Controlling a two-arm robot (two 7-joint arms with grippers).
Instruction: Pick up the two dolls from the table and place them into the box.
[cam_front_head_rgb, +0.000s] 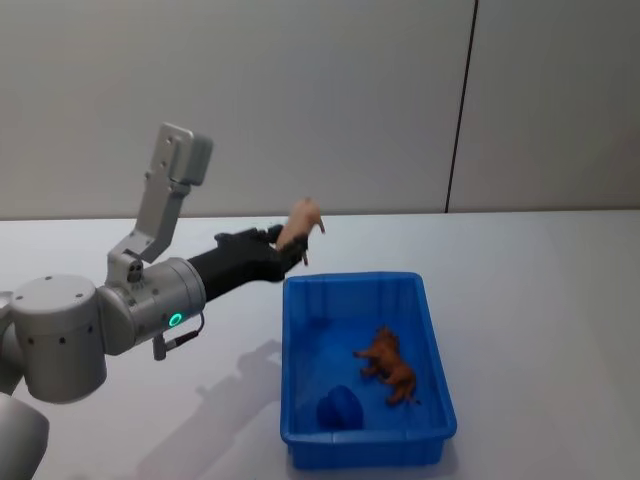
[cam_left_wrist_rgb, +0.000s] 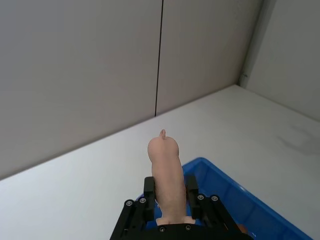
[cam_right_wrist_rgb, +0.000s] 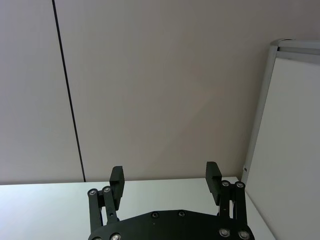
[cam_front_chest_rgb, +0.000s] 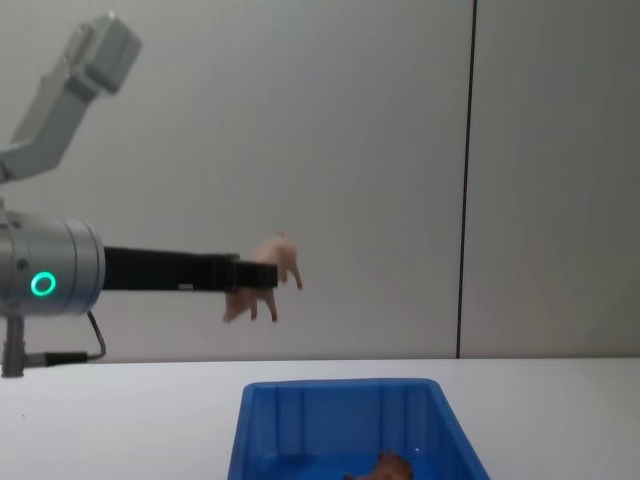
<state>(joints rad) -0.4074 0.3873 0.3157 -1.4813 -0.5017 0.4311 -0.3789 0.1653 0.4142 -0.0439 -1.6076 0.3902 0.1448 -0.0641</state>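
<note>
The pale doll (cam_front_head_rgb: 302, 222) is held aloft, pinched around its middle by the left gripper (cam_front_head_rgb: 283, 247), well above the table (cam_front_head_rgb: 540, 270) and just behind the far left corner of the box (cam_front_head_rgb: 436, 345). In the left wrist view the doll (cam_left_wrist_rgb: 166, 180) is seen standing up out of the fingers (cam_left_wrist_rgb: 148, 192), its rounded rump end free, the two black pads pressed against its flanks. From the chest view its little legs (cam_front_chest_rgb: 262, 305) are seen dangling below the gripper (cam_front_chest_rgb: 257, 273), with the body poking out past the fingertips.

The doll is judged light and soft: no sag is seen in the arm, and the body looks as if it would give under the pads. A grip across the thick midsection, as is had now, is judged the safest hold; the legs and snout are too thin to be trusted. Some slip is possible, since the surface looks smooth.

The brown doll (cam_front_head_rgb: 388, 366) is already lying inside the box, toward the right wall, on its side. A dark blue lump (cam_front_head_rgb: 339, 407) is also seen on the box floor near the front; what it is cannot be told.

The right gripper (cam_right_wrist_rgb: 165, 179) is parked away from the work, facing the wall, its fingers spread wide with nothing between them.
</note>
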